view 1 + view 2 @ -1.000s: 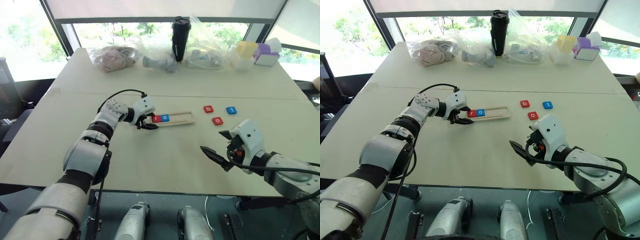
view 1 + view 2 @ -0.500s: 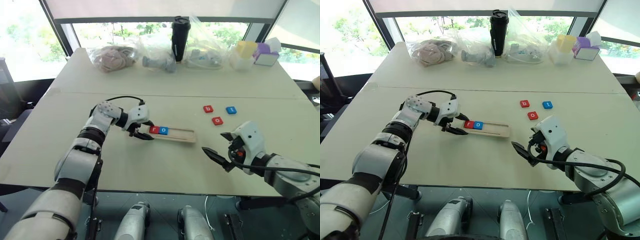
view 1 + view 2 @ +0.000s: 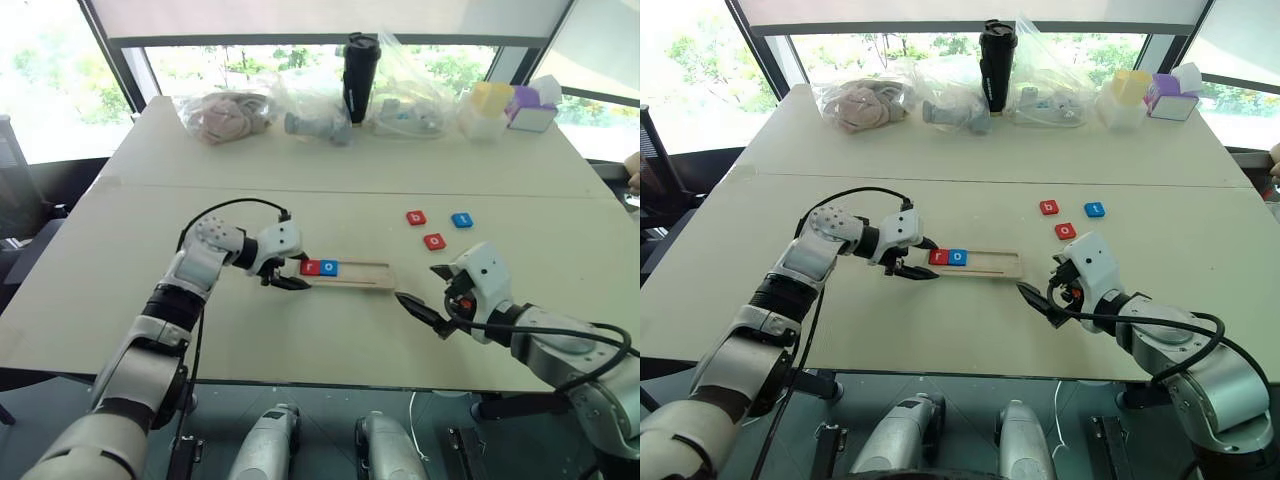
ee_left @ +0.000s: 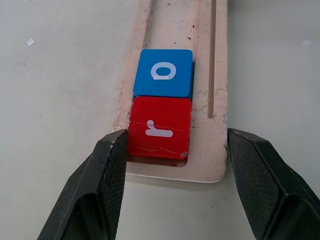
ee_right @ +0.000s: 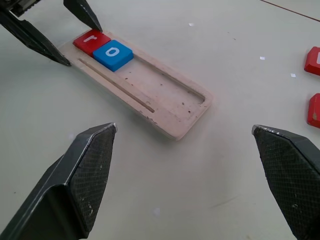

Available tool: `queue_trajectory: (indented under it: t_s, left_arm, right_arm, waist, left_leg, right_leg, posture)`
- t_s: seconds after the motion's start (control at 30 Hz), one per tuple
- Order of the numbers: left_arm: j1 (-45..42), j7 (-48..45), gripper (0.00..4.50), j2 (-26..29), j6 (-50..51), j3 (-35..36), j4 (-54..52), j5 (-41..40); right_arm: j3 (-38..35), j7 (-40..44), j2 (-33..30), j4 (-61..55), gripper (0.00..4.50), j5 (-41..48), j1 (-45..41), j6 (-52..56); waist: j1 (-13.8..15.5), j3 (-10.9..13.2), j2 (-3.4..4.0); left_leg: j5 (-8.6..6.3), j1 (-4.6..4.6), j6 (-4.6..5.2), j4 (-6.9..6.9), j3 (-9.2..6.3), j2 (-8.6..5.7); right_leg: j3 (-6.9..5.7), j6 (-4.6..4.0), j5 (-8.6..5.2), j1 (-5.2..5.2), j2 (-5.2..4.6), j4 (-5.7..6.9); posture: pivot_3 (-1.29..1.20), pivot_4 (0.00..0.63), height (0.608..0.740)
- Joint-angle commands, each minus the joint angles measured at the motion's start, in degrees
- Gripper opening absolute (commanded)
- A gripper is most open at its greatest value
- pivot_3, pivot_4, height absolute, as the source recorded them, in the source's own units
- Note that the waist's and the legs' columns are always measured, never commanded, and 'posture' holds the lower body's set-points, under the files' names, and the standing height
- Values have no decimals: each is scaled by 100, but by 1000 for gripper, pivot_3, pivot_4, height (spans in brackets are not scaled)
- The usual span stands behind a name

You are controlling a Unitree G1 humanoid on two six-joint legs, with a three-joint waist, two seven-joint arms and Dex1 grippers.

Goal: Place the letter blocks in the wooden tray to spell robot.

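The wooden tray [image 3: 365,271] lies mid-table with a red "r" block [image 3: 309,267] and a blue "o" block [image 3: 329,268] at its left end. My left gripper [image 3: 298,274] is shut on that end of the tray, one finger on each long side beside the "r" [image 4: 159,127]. Three loose letter blocks lie farther back on the right: a red "b" [image 3: 416,217], a blue "t" [image 3: 461,220] and a red "o" [image 3: 434,241]. My right gripper [image 3: 417,282] stands open and empty just off the tray's right end [image 5: 165,97].
Along the table's far edge stand a black tumbler [image 3: 360,78], several plastic bags [image 3: 230,112], and pastel yellow [image 3: 492,100] and purple [image 3: 528,105] boxes. A seam [image 3: 150,186] crosses the table behind the tray.
The tray, with the "r" and "o" in it, has slid toward the near edge with my left gripper at its end. My right gripper has edged a little toward the tray.
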Motion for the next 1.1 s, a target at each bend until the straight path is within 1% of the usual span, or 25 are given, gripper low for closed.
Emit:
queue_trajectory:
  t_s: [0.03, 0.1, 0.17, 0.2, 0.3, 0.43, 0.5, 0.6, 0.63, 0.7, 0.77, 0.87, 0.97, 1.1]
  left_arm:
    - [66, 39, 2491, 70, -36, -166, -46, 16]
    - [41, -16, 3538, 102, -128, -217, -41, -21]
    - [27, -34, 4365, 228, -307, -307, -126, 58]
    - [48, -138, 4443, 303, -249, -332, -261, 23]
    - [83, -291, 4443, 475, -9, -430, -551, 18]
    - [-69, -8, 4443, 681, 295, -181, -708, -69]
    - [-97, -102, 4443, 807, 655, 199, -1022, -540]
    - [-14, -144, 4443, 855, 1349, 824, -1553, -1374]
    - [140, -62, 4443, 850, 1795, 1160, -1908, -1781]
    - [506, 152, 4443, 884, 2509, 1605, -2609, -2329]
    - [879, 364, 4443, 964, 2929, 1744, -3209, -2557]
    - [1320, 751, 4443, 1048, 3345, 1853, -3855, -2759]
    - [1586, 1029, 4443, 1136, 3728, 1951, -4288, -3001]
    - [1756, 1292, 4443, 1265, 3971, 2107, -4624, -3332]
  right_arm:
    - [-50, 39, 23, -56, 4500, -57, -22, -158]
    - [-65, 49, 29, -43, 4500, -93, 38, -201]
    - [-70, 56, 44, -43, 4500, -121, 91, -228]
    - [-64, 61, 54, -45, 4500, -134, 108, -235]
    - [-78, 111, 52, -20, 4500, -159, 129, -253]
    - [-104, 100, 92, 131, 4500, -290, 108, -432]
    - [-214, 20, 209, 286, 4500, -309, -38, -552]
    - [-371, -192, 455, 651, 4500, -289, -467, -569]
    - [-367, -378, 567, 955, 4500, -360, -817, -507]
    - [-287, -716, 747, 1570, 4500, -576, -1494, -406]
    - [-202, -1010, 961, 2210, 4500, -753, -2115, -320]
    - [12, -1408, 1317, 3601, 4500, -1169, -3138, -357]
    - [278, -1414, 1542, 5312, 4500, -1628, -4168, -804]
    - [464, -1141, 1663, 6831, 4500, -1967, -4940, -1324]
  waist:
    - [0, 0, 1]
    - [0, 0, 1]
    - [4, 0, 1]
    - [1, 0, 1]
    - [-15, 0, 2]
    - [-13, 0, 2]
    - [-18, 2, 1]
    - [-16, 3, 3]
    - [-36, 3, 3]
    - [-92, 2, 7]
    - [-126, 2, 8]
    - [-158, 4, 9]
    - [-163, 5, 11]
    - [-133, 6, 12]
  left_leg:
    - [0, 0, 0, 0, 0, 0]
    - [0, 1, 0, 0, 0, 0]
    - [0, 0, 0, 0, 0, 0]
    - [0, 0, 0, 0, 0, 0]
    - [0, 0, -1, -2, 1, 0]
    - [0, 0, 0, -4, 2, 1]
    - [0, -1, -1, -3, 1, 2]
    - [0, -4, -1, -3, 1, 2]
    - [0, -3, -1, -2, 2, 2]
    - [0, -4, -1, -2, 2, 2]
    - [0, 0, -1, -4, 5, 2]
    - [2, 2, -2, -13, 7, 1]
    - [5, 2, -5, -12, 10, 3]
    - [6, 3, -6, -14, 10, 2]
  right_leg:
    - [0, -2, -1, 0, 0, 0]
    - [0, -5, -2, 1, 0, 0]
    - [1, -6, -3, 1, -1, 0]
    - [1, -6, -3, 1, -1, -1]
    - [5, -7, -4, -2, -1, -1]
    - [5, -7, -4, -6, 0, 0]
    - [5, -8, -4, -7, 1, 0]
    - [5, -8, -3, -10, 1, 0]
    - [6, -8, -3, -10, 1, 0]
    - [8, -10, -2, -10, 0, 0]
    - [11, -10, -2, -10, 0, 1]
    - [14, -7, 0, -15, 3, 9]
    - [15, -4, 6, -19, 13, 14]
    - [16, -2, 8, -17, 22, 14]
  posture:
    - [0, 150, 740]
    - [0, 150, 740]
    - [0, 150, 740]
    - [0, 150, 740]
    - [0, 150, 740]
    - [0, 150, 740]
    - [0, 150, 740]
    - [0, 150, 740]
    - [0, 150, 740]
    - [0, 150, 740]
    - [0, 150, 740]
    - [0, 150, 740]
    - [0, 150, 740]
    - [0, 150, 740]
